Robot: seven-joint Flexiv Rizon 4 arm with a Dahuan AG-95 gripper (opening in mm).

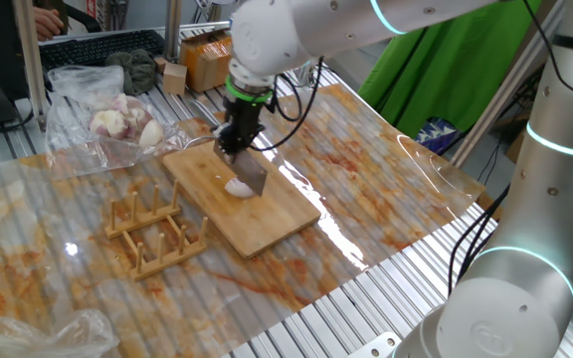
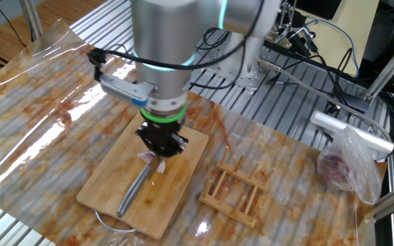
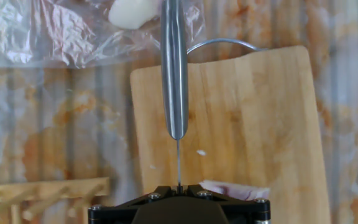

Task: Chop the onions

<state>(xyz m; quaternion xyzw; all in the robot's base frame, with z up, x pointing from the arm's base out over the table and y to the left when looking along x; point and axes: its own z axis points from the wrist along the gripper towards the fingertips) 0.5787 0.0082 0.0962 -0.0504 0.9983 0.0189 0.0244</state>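
A: Where is the onion (image 1: 239,187) lying?

B: On the board (image 1: 267,224), near its middle. In one fixed view it is a small pale piece right below the gripper (image 1: 237,142), touching the flat of the knife (image 1: 251,173).

A: And from the other side?

B: The other fixed view shows the onion (image 2: 147,158) as a pale pink wedge just under the gripper (image 2: 161,147), at the gripper's side of the board (image 2: 104,195). The knife (image 2: 134,193) handle runs from the gripper down toward the near board edge.

A: What does the hand view give?

B: The onion (image 3: 235,189) shows at the bottom edge, just beside the gripper (image 3: 179,190) body, to the right of the blade. The knife (image 3: 174,68) is seen edge-on, a thin line leading up into the steel handle. Two tiny white bits lie on the board (image 3: 260,112) near the blade.

A: Are the fingers closed?

B: Clamped on the knife, as far as the fixed views show; the fingertips themselves are hidden by the gripper body.

A: Anything else on the table?

B: A wooden rack (image 1: 152,234) beside the board, and a plastic bag (image 1: 102,119) with whole peeled bulbs (image 1: 127,121) beyond it. In the hand view one bulb (image 3: 131,12) sits in the bag (image 3: 55,31) past the board's far end.
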